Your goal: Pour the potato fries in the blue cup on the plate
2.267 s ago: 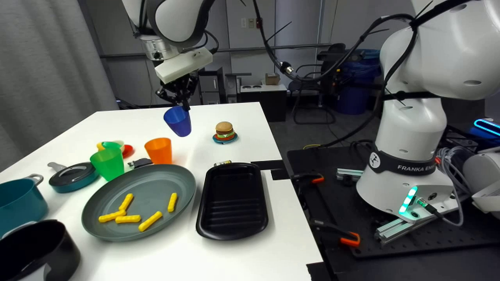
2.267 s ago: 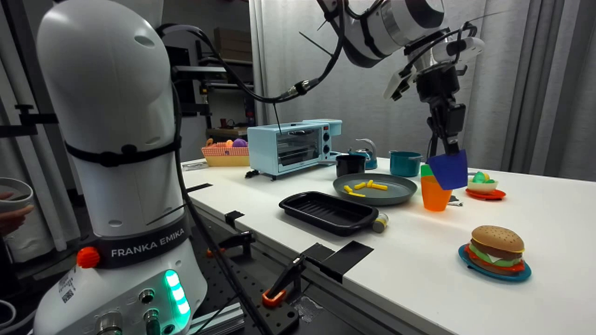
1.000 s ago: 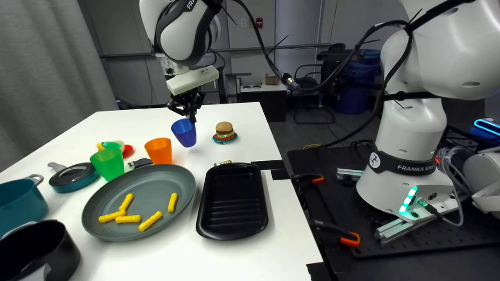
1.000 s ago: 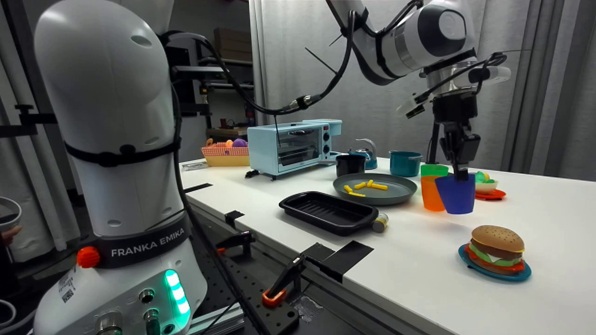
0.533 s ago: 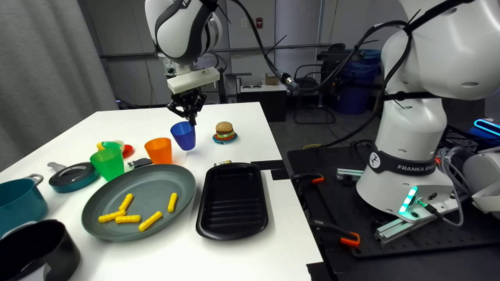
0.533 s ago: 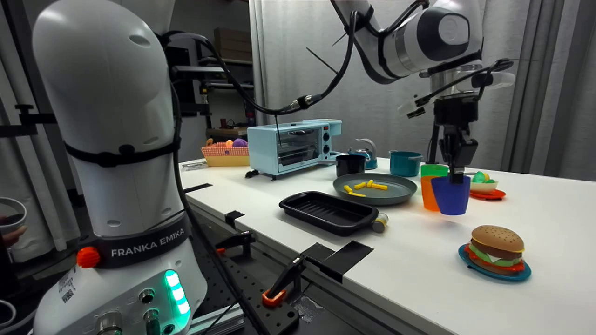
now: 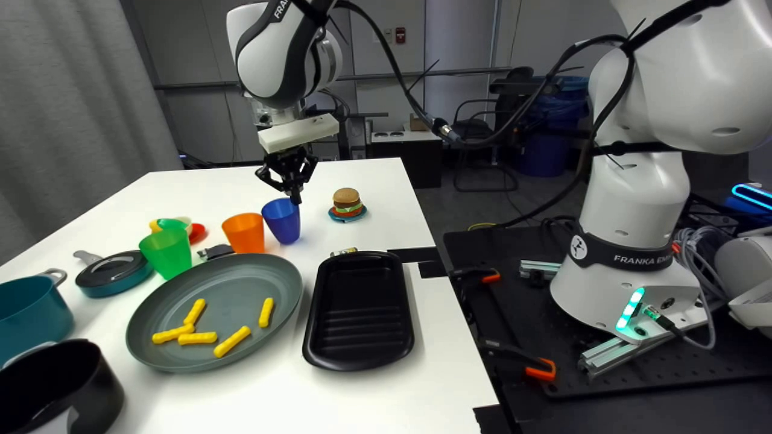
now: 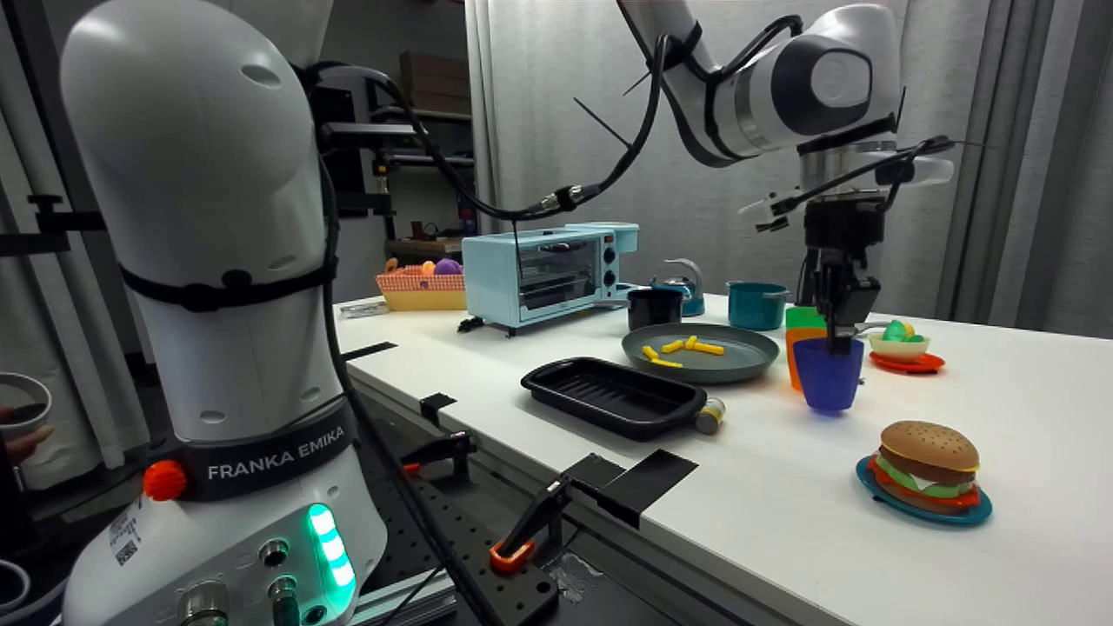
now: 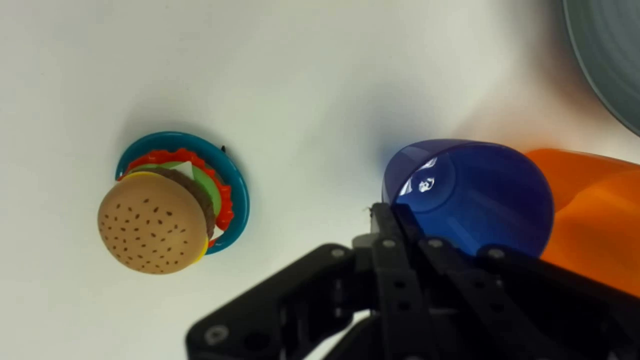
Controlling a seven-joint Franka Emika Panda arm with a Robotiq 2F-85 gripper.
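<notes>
My gripper [image 7: 295, 199] is shut on the rim wall of the blue cup [image 7: 283, 223], one finger inside and one outside, as the wrist view shows at the fingertips [image 9: 395, 209]. The cup [image 9: 480, 192] looks empty inside. It is nearly upright, with its base at or just above the table; I cannot tell if it touches. In an exterior view the cup [image 8: 828, 378] partly hides the orange cup. The potato fries [image 7: 198, 338], several yellow sticks, lie on the dark grey-green plate [image 7: 241, 277]. The plate's edge [image 9: 612, 65] shows in the wrist view.
The orange cup [image 7: 246, 235] stands right beside the blue cup. A toy burger on a teal saucer [image 8: 923, 474] is on the opposite side. The green cup [image 7: 166, 253], black tray [image 7: 362, 301], small can [image 8: 710, 416] and pots [image 7: 33, 307] also stand around.
My gripper has lowered the blue cup from above the table. The cup has turned more upright. The fries have not moved.
</notes>
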